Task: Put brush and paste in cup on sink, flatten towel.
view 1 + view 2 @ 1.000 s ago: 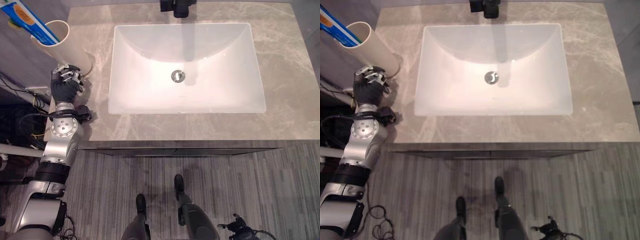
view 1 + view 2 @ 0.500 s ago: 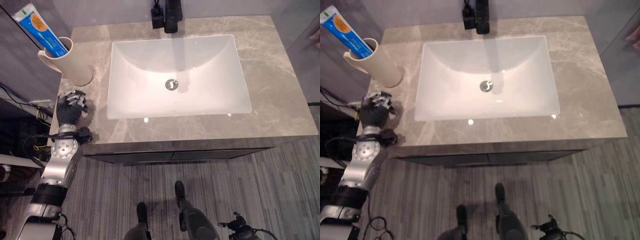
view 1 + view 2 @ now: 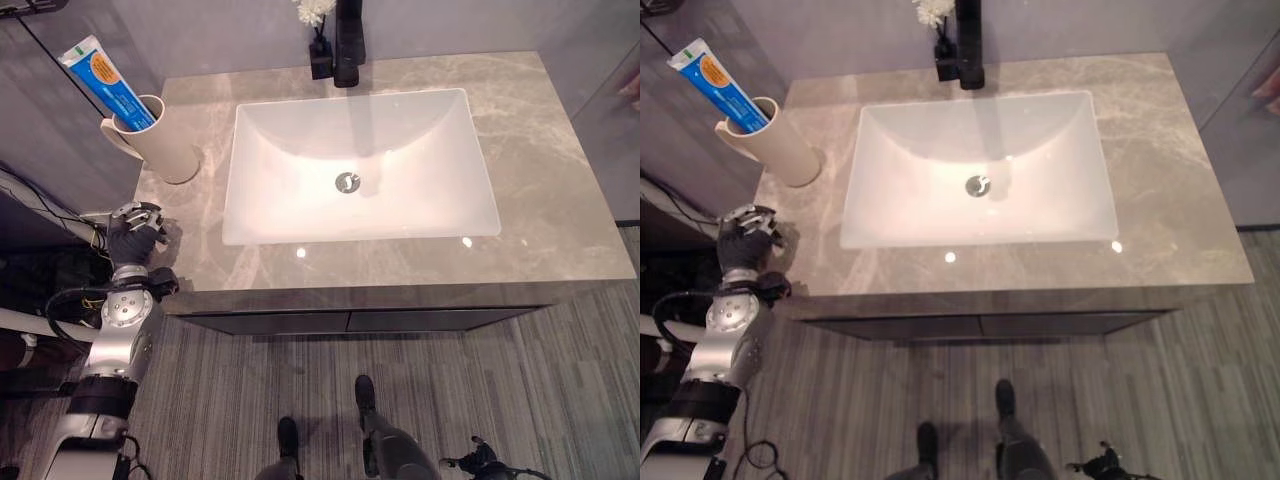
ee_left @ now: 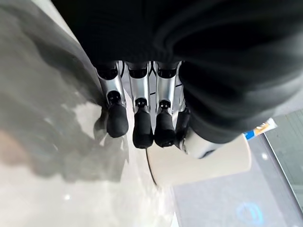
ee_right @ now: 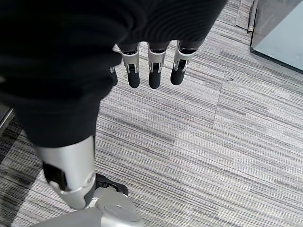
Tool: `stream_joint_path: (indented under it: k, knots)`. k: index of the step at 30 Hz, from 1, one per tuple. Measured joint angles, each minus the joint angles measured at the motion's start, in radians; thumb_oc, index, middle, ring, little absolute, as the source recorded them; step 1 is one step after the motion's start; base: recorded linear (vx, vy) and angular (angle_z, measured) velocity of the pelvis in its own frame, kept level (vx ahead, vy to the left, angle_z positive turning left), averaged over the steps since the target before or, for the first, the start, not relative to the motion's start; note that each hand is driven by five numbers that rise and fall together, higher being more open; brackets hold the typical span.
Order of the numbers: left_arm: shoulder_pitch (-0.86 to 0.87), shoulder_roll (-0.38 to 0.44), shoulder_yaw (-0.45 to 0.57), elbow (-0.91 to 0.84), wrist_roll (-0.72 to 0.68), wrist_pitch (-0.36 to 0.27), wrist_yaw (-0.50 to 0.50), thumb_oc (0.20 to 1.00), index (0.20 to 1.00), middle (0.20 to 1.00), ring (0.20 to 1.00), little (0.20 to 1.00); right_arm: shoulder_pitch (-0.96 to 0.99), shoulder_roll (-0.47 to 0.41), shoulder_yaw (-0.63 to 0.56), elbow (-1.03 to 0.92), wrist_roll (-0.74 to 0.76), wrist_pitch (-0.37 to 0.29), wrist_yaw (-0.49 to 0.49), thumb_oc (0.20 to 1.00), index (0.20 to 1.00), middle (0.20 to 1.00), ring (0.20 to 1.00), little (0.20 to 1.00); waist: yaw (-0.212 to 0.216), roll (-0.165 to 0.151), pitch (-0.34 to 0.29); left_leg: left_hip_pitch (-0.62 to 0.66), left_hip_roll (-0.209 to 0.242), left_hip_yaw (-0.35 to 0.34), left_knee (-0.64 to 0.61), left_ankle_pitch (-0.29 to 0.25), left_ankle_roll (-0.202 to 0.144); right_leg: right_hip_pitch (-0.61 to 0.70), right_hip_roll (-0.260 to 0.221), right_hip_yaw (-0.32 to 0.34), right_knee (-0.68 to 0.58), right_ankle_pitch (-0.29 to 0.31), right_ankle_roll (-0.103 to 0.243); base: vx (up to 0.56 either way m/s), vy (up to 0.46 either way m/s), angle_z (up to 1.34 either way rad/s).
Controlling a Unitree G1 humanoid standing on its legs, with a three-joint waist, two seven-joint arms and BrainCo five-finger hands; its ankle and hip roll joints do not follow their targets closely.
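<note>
My left hand (image 3: 133,232) hovers at the left front corner of the grey marble counter (image 3: 560,180), on the near side of the cream cup (image 3: 165,146) and close to it without touching. Its fingers (image 4: 142,128) hang loosely curled with their dark tips pointing level over the stone, and nothing is between them or against the thumb. The cup stands on the counter just left of the white basin (image 3: 360,165), well clear of its rim, and it is upright. The blue and white toothpaste tube (image 3: 105,82) sticks up out of the cup's mouth, slanting up and away from the basin. I cannot tell whether a brush is in the cup beside it. At the back of the counter, behind the basin, stands the black tap (image 3: 347,40), and just left of the tap a small dark vase with white flowers (image 3: 317,12). The drain (image 3: 347,182) sits in the middle of the basin's floor. My right hand (image 5: 150,66) hangs low over the grey striped floor (image 5: 227,142) in front of the counter, its fingers relaxed and straight, holding nothing.
</note>
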Motion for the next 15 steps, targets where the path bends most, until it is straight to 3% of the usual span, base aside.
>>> stream_joint_path:
  k: [8,15]
  knots:
    - [-0.188,0.083,-0.073,0.17,0.008,0.007,0.031,0.2,0.2,0.2,0.2,0.2,-0.001,-0.007,0.01,0.002,0.003,-0.001,-0.002,1.0,1.0,1.0,1.0,1.0,-0.03,0.001,0.001,-0.04,0.0,0.037,0.0,0.002,-0.004,-0.058,0.008,0.03,0.0,0.01,-0.004,0.01,-0.009,-0.11]
    - [-0.318,0.145,-0.113,0.281,0.009,0.003,0.06,0.2,0.2,0.2,0.2,0.2,-0.018,-0.01,0.03,0.0,0.022,-0.007,-0.004,1.0,1.0,1.0,1.0,1.0,-0.031,0.003,0.029,-0.077,0.002,0.049,0.0,0.004,-0.006,-0.1,0.012,0.043,0.0,0.017,-0.007,0.0,-0.012,-0.04]
